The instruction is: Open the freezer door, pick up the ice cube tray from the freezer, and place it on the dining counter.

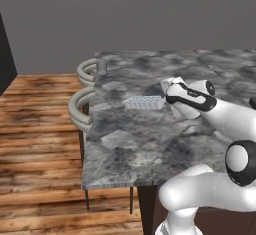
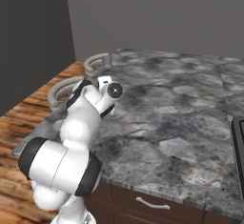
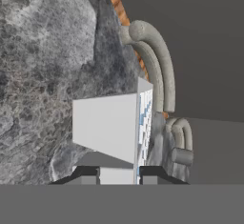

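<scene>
My gripper [image 3: 119, 174] clamps the tray [image 1: 144, 102] just over the counter [image 1: 150, 144], ready to set it flat.

Dining counter [image 1: 150, 139] was mottled grey marble w/ square corners; ice cube tray [image 1: 144, 102] sat flat on it near the stool-side edge.

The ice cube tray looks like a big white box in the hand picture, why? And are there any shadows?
In the hand view the ice cube tray is seen from very close and side-on, so it looks big, with the hand at its near end. In the left base view it looks small and flat on the dining counter. No view shows sharp shadows or glare; the light is soft and even.
</scene>
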### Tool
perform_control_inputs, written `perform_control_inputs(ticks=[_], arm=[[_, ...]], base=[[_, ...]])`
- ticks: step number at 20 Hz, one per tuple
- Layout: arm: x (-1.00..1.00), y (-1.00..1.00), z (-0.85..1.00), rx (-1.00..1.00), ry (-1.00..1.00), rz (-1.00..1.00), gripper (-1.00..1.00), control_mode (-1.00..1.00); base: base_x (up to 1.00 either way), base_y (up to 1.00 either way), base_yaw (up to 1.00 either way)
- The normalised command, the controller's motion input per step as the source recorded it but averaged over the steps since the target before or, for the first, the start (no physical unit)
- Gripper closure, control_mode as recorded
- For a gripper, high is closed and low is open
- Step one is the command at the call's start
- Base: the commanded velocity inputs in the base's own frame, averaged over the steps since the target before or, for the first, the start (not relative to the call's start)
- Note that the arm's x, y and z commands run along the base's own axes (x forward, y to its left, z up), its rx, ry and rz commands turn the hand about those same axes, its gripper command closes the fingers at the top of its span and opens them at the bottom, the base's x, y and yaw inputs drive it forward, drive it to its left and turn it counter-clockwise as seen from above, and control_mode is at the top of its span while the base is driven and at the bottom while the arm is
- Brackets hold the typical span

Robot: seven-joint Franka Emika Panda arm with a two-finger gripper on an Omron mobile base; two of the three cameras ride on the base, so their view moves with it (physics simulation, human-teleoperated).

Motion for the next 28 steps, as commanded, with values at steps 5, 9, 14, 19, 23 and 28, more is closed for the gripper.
perform_control_inputs(ticks=[5,9,14,19,23,28], arm=[[0.56,0.03,-0.48,0.00,0.12,0.09,1.00,-1.00],[0.43,0.07,-0.54,0.00,0.01,0.08,1.00,-1.00],[0.47,0.10,-0.48,0.00,0.00,0.05,1.00,-1.00],[0.62,0.06,-0.34,0.00,0.04,0.02,1.00,-1.00],[0.62,0.00,-0.14,0.00,0.18,0.02,1.00,-1.00],[0.35,0.00,-0.04,0.00,0.14,0.04,1.00,-1.00]], base=[[0.00,0.00,0.00],[0.00,0.00,0.00],[0.00,0.00,0.00],[0.00,0.00,0.00],[0.00,0.00,0.00],[0.00,0.00,0.00]])
